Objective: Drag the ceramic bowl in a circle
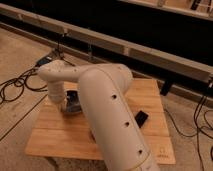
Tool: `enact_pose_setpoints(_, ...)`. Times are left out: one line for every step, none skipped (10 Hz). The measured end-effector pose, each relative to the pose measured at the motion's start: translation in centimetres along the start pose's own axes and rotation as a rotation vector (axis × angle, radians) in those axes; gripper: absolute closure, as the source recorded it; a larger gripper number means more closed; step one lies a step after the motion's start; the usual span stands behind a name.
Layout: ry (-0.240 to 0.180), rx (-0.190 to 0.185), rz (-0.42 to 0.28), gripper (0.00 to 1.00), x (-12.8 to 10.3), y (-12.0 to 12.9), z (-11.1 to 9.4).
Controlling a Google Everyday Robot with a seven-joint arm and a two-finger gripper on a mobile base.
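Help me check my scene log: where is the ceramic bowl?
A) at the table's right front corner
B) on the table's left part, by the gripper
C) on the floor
B: the ceramic bowl sits on the wooden table's left part, beside the gripper at the arm's lowered end.

Half-hidden gripper at ceramic bowl
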Motion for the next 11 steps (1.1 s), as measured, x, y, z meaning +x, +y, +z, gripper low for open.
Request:
enact_pose_setpoints(0.012,0.007,0.048,1.00,1.4,-1.7,0.1)
enact_pose_setpoints(0.016,0.014,0.080,1.00,2.1,-3.0,0.0)
enact_pose_setpoints(0.012,0.029,0.125,1.00,2.5,-5.3,-0.2)
enact_pose_setpoints(0.003,0.048,0.156,1.00,2.2,-7.4,-0.6)
enact_pose_setpoints(-0.005,0.061,0.178,1.00,1.9,-8.9,-0.9)
enact_pose_setpoints(-0.017,0.084,0.193,1.00,0.9,-10.9,-1.5)
enact_pose_setpoints(-0.033,0.099,0.186,1.00,-0.9,-12.0,-1.7)
enact_pose_setpoints(-0.041,0.107,0.170,1.00,-2.6,-12.3,-1.8)
enact_pose_setpoints(-0.052,0.110,0.151,1.00,-4.2,-12.2,-1.9)
enact_pose_setpoints(-0.064,0.107,0.122,1.00,-6.0,-11.4,-1.9)
enact_pose_setpoints(-0.075,0.100,0.076,1.00,-8.1,-9.8,-1.8)
